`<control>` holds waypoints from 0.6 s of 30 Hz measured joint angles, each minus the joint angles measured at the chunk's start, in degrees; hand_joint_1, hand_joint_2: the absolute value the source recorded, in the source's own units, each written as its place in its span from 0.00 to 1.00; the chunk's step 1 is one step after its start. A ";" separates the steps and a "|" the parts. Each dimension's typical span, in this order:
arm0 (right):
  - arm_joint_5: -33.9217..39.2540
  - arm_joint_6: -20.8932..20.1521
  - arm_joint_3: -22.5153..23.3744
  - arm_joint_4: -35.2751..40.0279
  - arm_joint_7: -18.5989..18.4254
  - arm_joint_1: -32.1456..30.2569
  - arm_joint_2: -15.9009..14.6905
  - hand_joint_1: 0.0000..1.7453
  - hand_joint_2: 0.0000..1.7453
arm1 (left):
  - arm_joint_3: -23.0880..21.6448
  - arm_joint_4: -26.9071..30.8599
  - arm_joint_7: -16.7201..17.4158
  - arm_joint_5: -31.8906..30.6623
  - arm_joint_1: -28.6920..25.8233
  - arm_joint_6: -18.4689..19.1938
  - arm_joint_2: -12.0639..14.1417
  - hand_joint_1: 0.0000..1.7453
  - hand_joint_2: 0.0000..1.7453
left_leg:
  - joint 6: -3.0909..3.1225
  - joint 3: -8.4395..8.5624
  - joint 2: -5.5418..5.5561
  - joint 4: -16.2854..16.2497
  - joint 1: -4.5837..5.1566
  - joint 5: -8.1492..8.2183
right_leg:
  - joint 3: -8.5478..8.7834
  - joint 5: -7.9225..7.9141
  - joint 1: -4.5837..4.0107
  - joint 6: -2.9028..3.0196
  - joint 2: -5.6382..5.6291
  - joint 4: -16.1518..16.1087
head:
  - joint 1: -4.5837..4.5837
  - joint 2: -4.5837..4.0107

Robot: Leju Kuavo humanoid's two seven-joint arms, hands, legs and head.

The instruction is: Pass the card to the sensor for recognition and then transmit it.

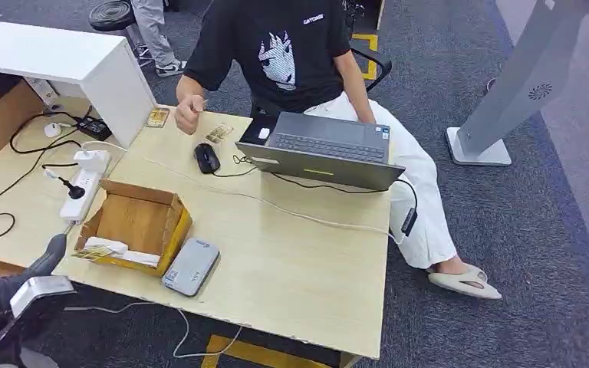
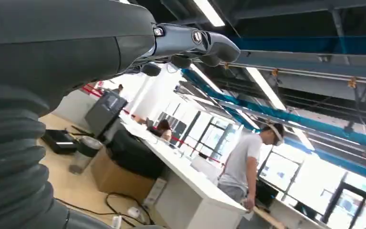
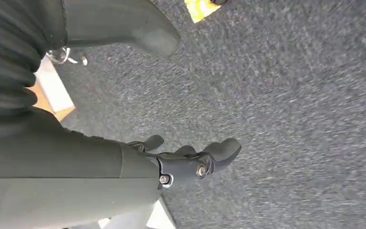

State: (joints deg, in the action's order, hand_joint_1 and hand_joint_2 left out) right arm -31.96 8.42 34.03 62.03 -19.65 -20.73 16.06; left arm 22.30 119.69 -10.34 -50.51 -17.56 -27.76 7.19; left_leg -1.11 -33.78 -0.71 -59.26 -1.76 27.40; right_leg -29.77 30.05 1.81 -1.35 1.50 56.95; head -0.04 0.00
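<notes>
The grey sensor (image 1: pixel 191 266) lies on the surface just beside the cardboard box (image 1: pixel 136 225), cards (image 1: pixel 93 251) at the box's near edge. The left hand (image 2: pixel 190 45) and right hand (image 3: pixel 190 160) hold nothing, fingers loosely spread.

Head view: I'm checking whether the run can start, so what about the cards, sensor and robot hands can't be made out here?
- Cards in the box: only edges show; print too small to read.
- Sensor: label too small to read.
- Left robot hand: cut off by the head view's left edge; its wrist view faces the ceiling.
- Right robot hand: hangs over carpet, holding nothing.
</notes>
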 joint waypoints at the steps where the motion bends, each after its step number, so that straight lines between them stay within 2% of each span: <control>1: 0.02 0.04 -0.33 0.24 -0.02 -0.03 0.00 0.00 1.00 | 1.00 0.85 -0.57 0.24 -0.87 0.09 -1.30 0.00 1.00 | 0.00 0.00 0.02 0.00 0.00 0.00 | 0.01 0.00 0.00 0.00 0.03 0.00 | 0.00 0.00; 2: 0.11 0.07 -0.70 0.44 0.00 -0.07 0.00 0.00 1.00 | 1.94 1.55 -1.18 0.22 -1.42 0.20 -2.38 0.00 1.00 | 0.00 0.00 0.04 0.00 0.00 -0.01 | 0.04 0.00 0.00 0.00 0.05 0.00 | -0.02 0.00; 4: 0.83 0.32 -1.29 0.76 0.22 -0.10 0.00 0.00 1.00 | 4.87 2.81 -3.83 1.76 -2.32 1.65 -6.47 0.00 1.00 | 0.01 0.04 0.05 0.01 0.00 -0.01 | 0.13 -0.01 -0.01 0.00 0.03 0.02 | -0.02 0.00; 5: 1.09 0.63 -1.44 0.76 0.26 -0.12 0.00 0.00 1.00 | 6.19 3.32 -5.45 5.19 -2.50 3.40 -8.56 0.00 1.00 | 0.01 0.04 0.04 0.01 0.00 -0.01 | 0.18 -0.01 0.00 0.00 0.03 0.02 | -0.04 0.00; 6: 1.90 1.22 -1.74 0.76 0.16 -0.23 0.00 0.00 1.00 | 9.53 3.97 -7.62 11.61 -2.33 7.21 -12.25 0.00 1.00 | 0.01 0.09 0.05 0.00 0.00 -0.01 | 0.19 -0.01 0.00 0.00 0.03 0.02 | 0.00 0.00; 8: 3.09 2.36 -2.54 1.01 -0.53 -0.50 0.00 0.00 1.00 | 14.67 4.21 -7.25 20.83 -2.40 11.02 -16.20 0.00 1.00 | 0.01 0.12 0.04 0.00 0.00 -0.01 | 0.18 -0.01 0.00 0.00 0.02 0.01 | 0.00 0.00; 9: 3.76 3.02 -3.08 1.27 -0.88 -0.67 0.00 0.00 1.00 | 17.47 4.06 -5.63 26.16 -2.74 10.47 -18.10 0.00 1.00 | 0.01 0.12 0.03 0.00 0.00 0.00 | 0.18 -0.01 0.00 0.00 -0.01 0.01 | -0.02 0.00; 10: 3.78 3.15 -3.56 1.31 -0.94 -0.80 0.02 0.00 1.00 | 19.63 3.42 -4.06 29.21 -3.02 7.77 -19.74 0.00 1.00 | 0.01 0.14 0.03 0.00 0.00 -0.01 | 0.16 -0.01 0.00 0.00 -0.02 0.01 | -0.02 0.00; 12: 3.21 2.97 -4.11 1.20 -0.44 -0.71 0.02 0.00 1.00 | 22.10 -0.14 0.63 32.75 -3.42 -0.83 -21.99 0.00 1.00 | 0.00 0.15 0.04 0.00 0.01 0.00 | 0.18 0.00 0.00 0.01 0.00 0.01 | -0.02 0.00; 14: 1.32 2.03 -4.07 0.53 1.72 -0.09 0.02 0.00 1.00 | 24.08 -6.17 6.96 34.82 -3.51 -6.63 -23.79 0.00 1.00 | 0.00 0.14 0.05 0.01 0.00 0.00 | 0.17 0.02 -0.01 0.00 0.02 0.01 | -0.07 0.00; 16: -1.14 1.07 -3.38 -1.01 4.99 1.24 0.02 0.00 1.00 | 25.51 -13.22 12.04 31.09 -3.26 -8.77 -25.09 0.00 1.00 | 0.00 0.15 0.06 0.01 0.00 0.01 | 0.18 0.03 0.01 -0.01 0.03 0.00 | -0.04 0.00; 18: -4.60 0.48 -1.49 -4.01 8.89 3.31 0.02 0.00 1.00 | 27.49 -22.73 21.24 26.49 -2.11 -6.91 -26.09 0.00 1.00 | 0.00 0.17 0.03 0.01 0.02 0.01 | 0.19 0.03 0.02 -0.02 0.01 0.00 | 0.00 0.00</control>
State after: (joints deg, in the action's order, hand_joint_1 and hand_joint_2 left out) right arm -36.56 8.90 32.54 58.02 -10.76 -17.43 16.09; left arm 49.78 96.97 10.89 -24.02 -19.67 -34.66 -18.91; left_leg -1.11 -33.62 -0.68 -59.25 -1.75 27.40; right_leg -29.58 30.08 1.83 -1.36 1.51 56.95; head -0.04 0.00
